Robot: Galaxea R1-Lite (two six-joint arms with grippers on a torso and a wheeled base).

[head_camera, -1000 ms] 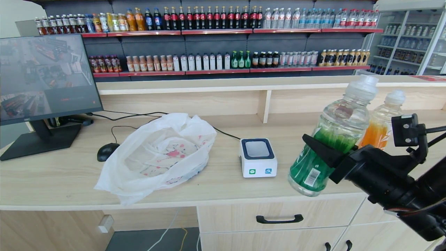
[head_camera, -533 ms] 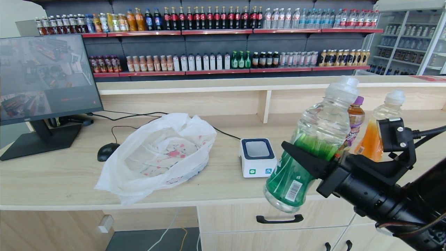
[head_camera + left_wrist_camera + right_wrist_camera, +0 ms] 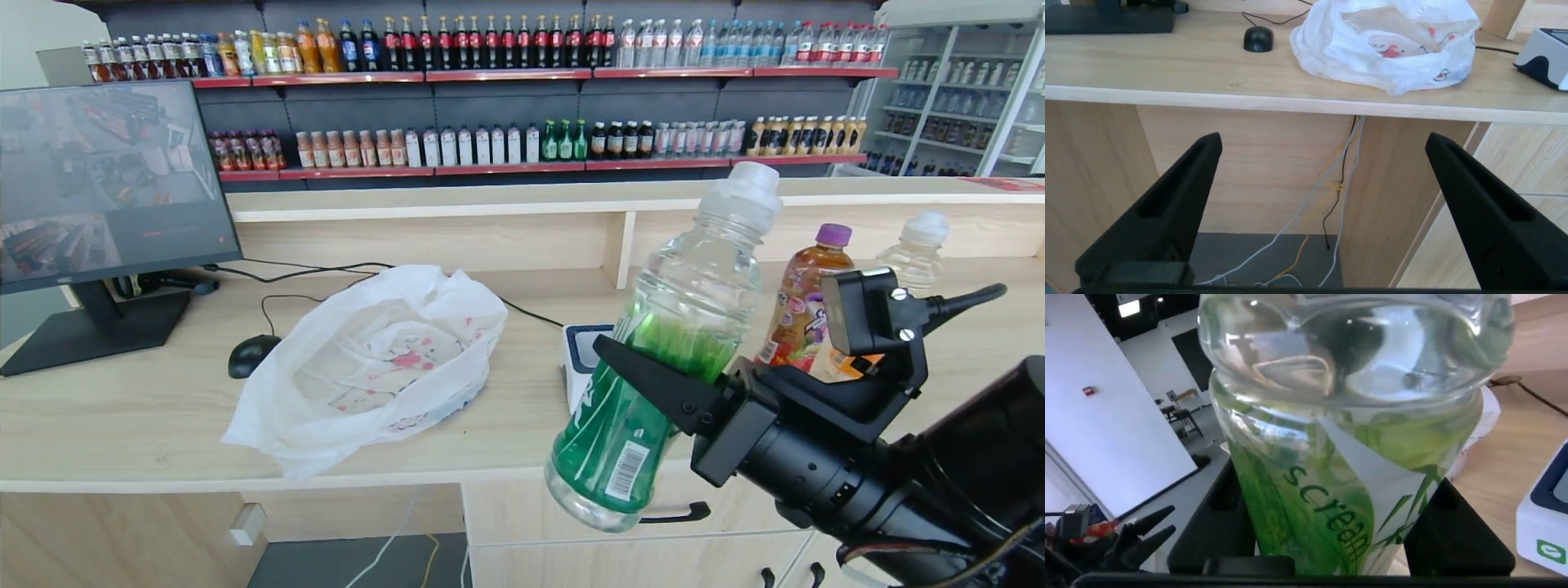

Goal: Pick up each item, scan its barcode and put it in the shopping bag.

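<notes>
Pinching the green-labelled bottle (image 3: 620, 441), the right gripper (image 3: 645, 367) holds it tilted at lower centre, white barcode (image 3: 627, 471) near its base, in front of the scanner (image 3: 580, 357). The left gripper's (image 3: 1324, 147) fingers stand spread apart. The shopping bag (image 3: 375, 359) lies at centre left.

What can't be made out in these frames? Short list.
scanner: head view, mostly hidden behind the green bottle held in the right gripper; right wrist view, cut by the edge.
orange drink bottle: head view, lower part behind the wrist camera.
barcode: head view, too small to read.
shopping bag: head view, folds hide its bottom.
</notes>
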